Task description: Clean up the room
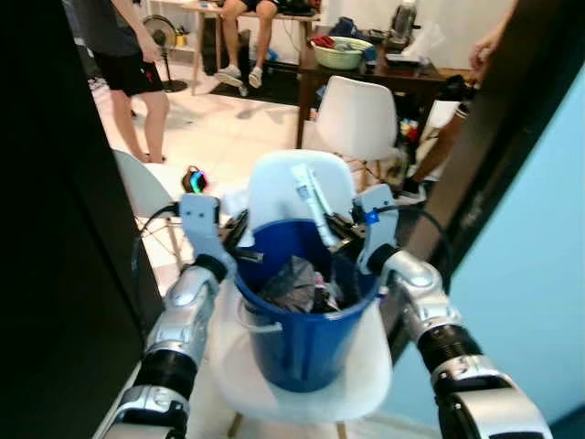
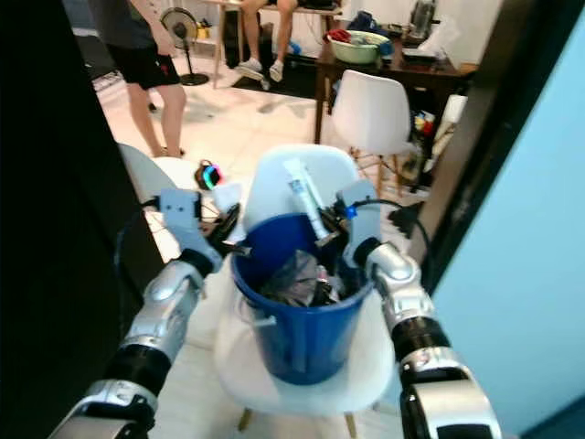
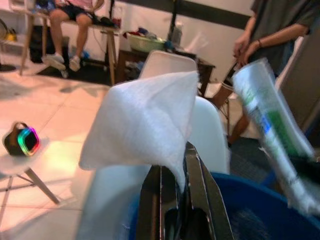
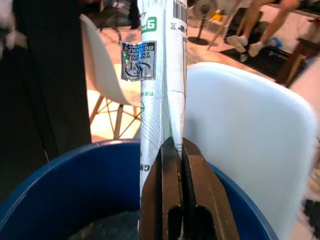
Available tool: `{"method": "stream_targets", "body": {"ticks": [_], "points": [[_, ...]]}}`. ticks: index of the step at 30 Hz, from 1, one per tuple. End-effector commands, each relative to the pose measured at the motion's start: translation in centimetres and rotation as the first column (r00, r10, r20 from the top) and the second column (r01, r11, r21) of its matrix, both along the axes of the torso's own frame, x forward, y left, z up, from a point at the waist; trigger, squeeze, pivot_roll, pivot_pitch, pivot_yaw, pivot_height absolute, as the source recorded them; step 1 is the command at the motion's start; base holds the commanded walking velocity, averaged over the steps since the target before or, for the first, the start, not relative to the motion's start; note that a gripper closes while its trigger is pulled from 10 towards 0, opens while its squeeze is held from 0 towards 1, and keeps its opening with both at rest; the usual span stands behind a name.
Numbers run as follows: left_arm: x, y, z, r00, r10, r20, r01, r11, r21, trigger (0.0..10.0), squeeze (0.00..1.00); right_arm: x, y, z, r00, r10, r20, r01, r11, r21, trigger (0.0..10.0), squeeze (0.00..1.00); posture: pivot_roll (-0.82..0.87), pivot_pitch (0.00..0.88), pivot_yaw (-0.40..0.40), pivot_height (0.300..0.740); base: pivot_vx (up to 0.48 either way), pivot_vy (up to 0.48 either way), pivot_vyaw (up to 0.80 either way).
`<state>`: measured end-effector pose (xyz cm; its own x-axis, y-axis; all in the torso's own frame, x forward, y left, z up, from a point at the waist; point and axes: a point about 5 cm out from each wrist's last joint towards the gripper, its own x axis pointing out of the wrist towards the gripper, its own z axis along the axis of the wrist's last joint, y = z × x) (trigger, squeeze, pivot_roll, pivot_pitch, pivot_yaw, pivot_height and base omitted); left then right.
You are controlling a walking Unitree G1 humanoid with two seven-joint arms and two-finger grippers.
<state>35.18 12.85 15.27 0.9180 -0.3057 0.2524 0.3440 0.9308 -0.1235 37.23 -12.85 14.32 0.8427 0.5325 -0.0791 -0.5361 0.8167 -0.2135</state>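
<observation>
A blue bucket (image 1: 302, 340) stands on the seat of a white chair (image 1: 302, 187) right before me, with crumpled grey and dark rubbish (image 1: 297, 279) inside. My left gripper (image 1: 239, 230) hangs over the bucket's left rim, shut on a white tissue (image 3: 145, 120) that fans out above its fingers (image 3: 195, 175). At the right rim, my right gripper (image 1: 338, 234) is shut on a long white printed wrapper (image 1: 311, 201). The wrapper (image 4: 160, 75) stands up and leans toward the chair back, above the bucket's opening.
A dark panel (image 1: 55, 201) is close on my left and a teal wall (image 1: 539, 274) on my right. Beyond stand a low white seat (image 1: 137, 187) with a glowing speaker (image 1: 194, 179), another white chair (image 1: 356, 114), a dark table (image 1: 402, 78), a standing person (image 1: 128, 55) and a seated person (image 1: 247, 37).
</observation>
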Motion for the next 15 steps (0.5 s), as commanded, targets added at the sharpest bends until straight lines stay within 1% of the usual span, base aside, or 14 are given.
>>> {"method": "stream_targets", "body": {"ticks": [1,3,5,7,8,9,10,11,15], "points": [[-0.3,-0.6,-0.1,0.999,-0.037,-0.016,0.037,0.999,0.001,10.0,0.00,-0.5,0.3,-2.0,0.997,0.014,-0.078,-0.023,0.993,-0.120,10.0,0.00,0.00,0.000,-0.054,0.740,0.000,0.000,0.00],[-0.3,-0.7,0.0,0.999,-0.037,-0.012,0.037,0.999,0.001,10.0,0.00,-0.6,0.3,-2.3,0.996,0.014,-0.087,-0.026,0.990,-0.140,10.0,0.00,0.00,0.000,-0.054,0.740,0.000,0.000,0.00],[-0.3,-0.7,0.1,0.999,-0.036,-0.009,0.036,0.999,0.000,10.0,0.00,-0.6,0.4,-2.4,0.996,0.013,-0.091,-0.024,0.992,-0.125,10.0,0.00,0.00,0.000,-0.054,0.740,0.000,0.000,0.00],[-0.4,-0.7,0.5,1.000,-0.022,0.005,0.022,1.000,-0.007,10.0,0.00,-0.9,0.9,-3.2,0.991,0.018,-0.132,-0.037,0.990,-0.138,10.0,0.00,0.00,0.000,-0.058,0.740,0.000,0.000,0.00],[-0.5,-0.7,0.8,1.000,-0.020,0.012,0.020,1.000,-0.011,10.0,0.00,-1.0,0.9,-4.0,0.985,0.000,-0.172,-0.034,0.980,-0.194,10.0,0.27,0.00,0.000,-0.061,0.740,0.000,0.000,0.00],[-0.5,-0.7,1.0,1.000,-0.021,0.017,0.022,1.000,-0.015,10.0,0.00,-1.2,0.8,-4.9,0.977,-0.030,-0.213,-0.024,0.969,-0.246,10.0,0.75,0.00,0.000,-0.061,0.740,0.000,0.000,0.00],[-0.6,-0.8,1.2,0.999,-0.024,0.022,0.025,1.000,-0.018,10.0,0.00,-1.3,0.6,-5.5,0.970,-0.055,-0.236,-0.015,0.958,-0.286,10.0,1.00,0.00,0.000,-0.064,0.740,0.000,0.000,0.00],[-0.6,-0.9,1.3,0.999,-0.027,0.026,0.027,0.999,-0.019,10.0,0.00,-1.3,0.5,-5.8,0.966,-0.071,-0.248,-0.010,0.951,-0.310,10.0,1.00,0.01,0.000,-0.064,0.740,0.000,0.000,0.00],[-0.8,-1.0,1.6,0.999,-0.033,0.033,0.034,0.999,-0.026,10.0,0.00,-1.4,0.8,-6.0,0.964,-0.067,-0.259,-0.017,0.951,-0.310,10.0,1.00,0.01,0.000,-0.066,0.740,0.000,0.000,0.00]]}}
